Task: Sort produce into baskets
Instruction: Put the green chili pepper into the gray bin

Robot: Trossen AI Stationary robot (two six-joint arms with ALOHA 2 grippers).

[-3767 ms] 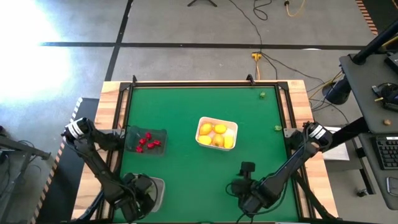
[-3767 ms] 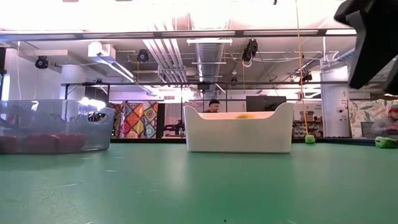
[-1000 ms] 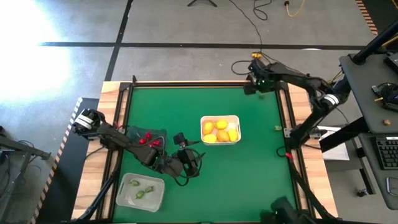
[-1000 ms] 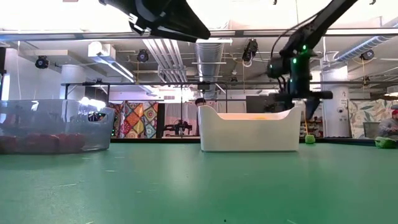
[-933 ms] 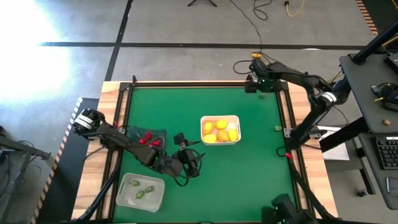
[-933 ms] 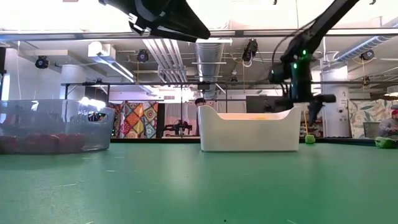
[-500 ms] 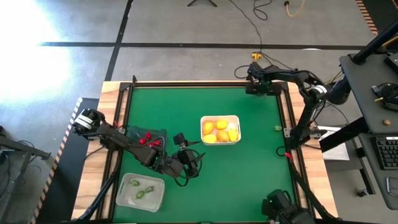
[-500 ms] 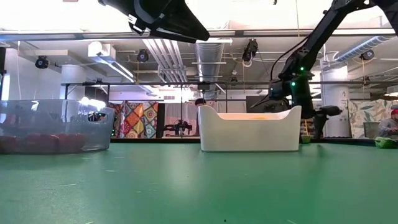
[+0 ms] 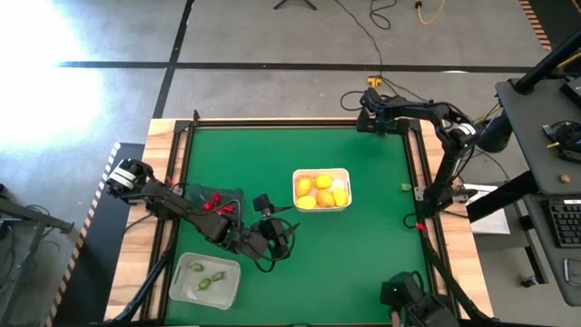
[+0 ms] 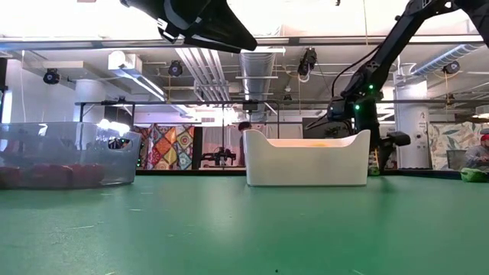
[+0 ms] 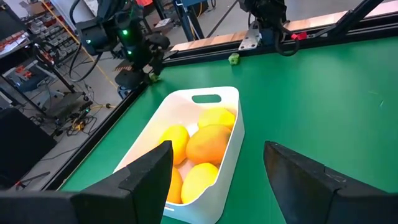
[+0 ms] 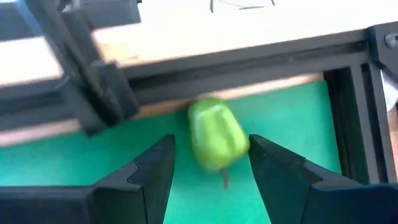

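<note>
Green felt covers the framed table [image 9: 363, 245], where the right gripper [image 9: 370, 124] reaches the far corner rail; its fingers [image 12: 149, 177] stand parted around a small green toy pepper [image 12: 216, 137], not yet touching it. From the low view, the opaque white tub [image 10: 307, 159] of yellow-orange rounds [image 11: 210, 143] stands just left of that pepper. Mid-table, the left gripper [image 9: 272, 238] hovers with fingers wide and empty. Red pieces [image 9: 216, 203] sit in the dark smoky tub [image 9: 234, 195], green pieces [image 9: 209, 282] in the clear tub [image 9: 183, 289] at the near edge. Another green piece [image 9: 405, 187] lies by the right rail.

Green pepper [image 12: 216, 142]; yellow lemons [image 11: 198, 147]; white basket [image 11: 225, 162]
</note>
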